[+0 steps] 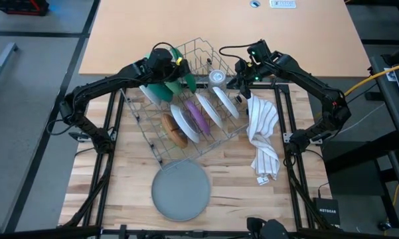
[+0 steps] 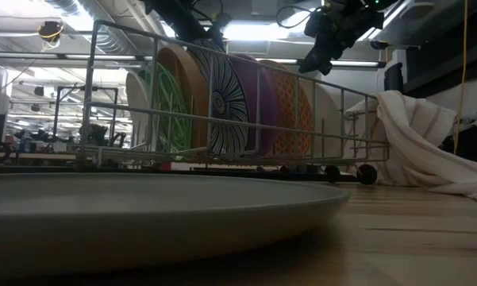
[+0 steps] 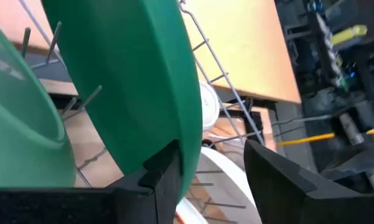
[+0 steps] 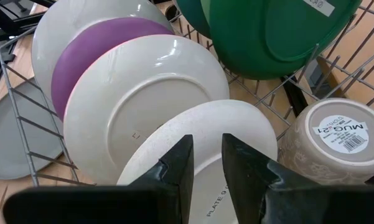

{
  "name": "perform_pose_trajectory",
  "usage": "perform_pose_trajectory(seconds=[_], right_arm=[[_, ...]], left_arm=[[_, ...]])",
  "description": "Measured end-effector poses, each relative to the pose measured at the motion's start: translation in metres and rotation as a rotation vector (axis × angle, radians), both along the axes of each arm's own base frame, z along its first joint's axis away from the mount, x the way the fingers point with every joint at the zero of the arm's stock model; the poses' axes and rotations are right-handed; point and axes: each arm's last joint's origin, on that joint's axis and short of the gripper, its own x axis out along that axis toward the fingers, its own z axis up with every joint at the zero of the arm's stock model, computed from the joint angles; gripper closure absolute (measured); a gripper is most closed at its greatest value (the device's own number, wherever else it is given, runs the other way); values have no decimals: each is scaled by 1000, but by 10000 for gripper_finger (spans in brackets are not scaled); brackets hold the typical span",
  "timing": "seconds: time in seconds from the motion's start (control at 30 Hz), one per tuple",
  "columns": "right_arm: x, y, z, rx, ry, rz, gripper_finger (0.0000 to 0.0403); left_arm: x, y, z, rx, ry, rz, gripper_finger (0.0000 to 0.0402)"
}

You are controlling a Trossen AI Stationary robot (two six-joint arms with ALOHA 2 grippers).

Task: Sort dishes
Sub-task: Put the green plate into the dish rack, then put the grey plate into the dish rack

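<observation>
Lying flat nearest the camera, outside the rack (image 1: 186,99), is the grey plate (image 1: 180,190), well apart from both arms. Beyond it, the rack holds plates on edge, faces across its length: brown (image 1: 174,130), white (image 1: 184,122), purple (image 1: 196,114), more white behind. Right gripper (image 4: 205,163) hovers over the speckled plate (image 4: 208,140) at the right-hand end, fingers narrowly parted, both in front of its face, not closed on it. Farther back, left gripper (image 3: 208,171) sits at the green plate (image 3: 137,81): jaws open, rim against one finger, other finger clear. Judgement: right arm nearer a grasp; plate's edge runs between its fingers, so closing straight would pinch it.
</observation>
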Motion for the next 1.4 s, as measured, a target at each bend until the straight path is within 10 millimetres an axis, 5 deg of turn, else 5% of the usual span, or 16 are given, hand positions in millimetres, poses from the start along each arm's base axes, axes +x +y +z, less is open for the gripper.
perform_pose_trajectory(seconds=[0.97,1.17,1.4], right_arm=[[-1,1,-1,16,15,0,316],[-1,5,0,142,-49,55,316],[9,24,1,305,-41,96,316]], left_arm=[[-63,-11,59,240,-26,-6,247],[-50,-35,62,388,33,-396,247],[-24,-91,63,528,12,-814,247]])
